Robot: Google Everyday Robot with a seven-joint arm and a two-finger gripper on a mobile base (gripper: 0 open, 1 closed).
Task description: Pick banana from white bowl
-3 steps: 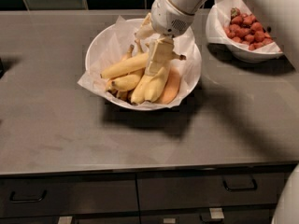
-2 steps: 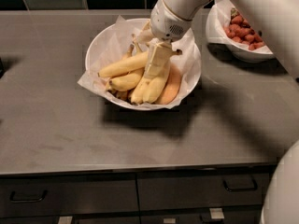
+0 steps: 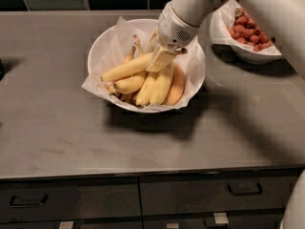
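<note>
Status: pick not complete. Nothing has left the bowl as far as I can see; the lift and the carry clear of the rim are what is left.

Far left: grey surface [image 3: 47, 128], matte and smooth, with faint smudges and a soft sheen.

Left of centre: white bowl [image 3: 96, 49], wide and round with a smooth hard rim. It is lined with crinkled white paper [image 3: 94, 85] whose stiff creased corners poke out over the rim.

In the bowl: the banana [image 3: 125, 69] lies on top of the pile, long and nearly straight. It slants from the near-left rim up toward the far right. Skin pale yellow, dull, slightly waxy. Its right end runs under the hand.

Under and beside it: shorter curved bananas [image 3: 159, 85] joined as a bunch, stems pointing far. The rightmost one looks more peach than yellow.

Centre right: the hand [image 3: 162, 57] is down inside the bowl, a flat beige pad resting on the banana's right end. I cannot tell whether the hand is spread or pinching the fruit. By my judgement it is at the grasp step. The white arm [image 3: 190, 4] above it is smooth, rounded plastic.

Far right: second paper-lined bowl [image 3: 248, 57] holding red strawberries [image 3: 245, 30], knobbly and glossy, well apart from the hand.
</note>
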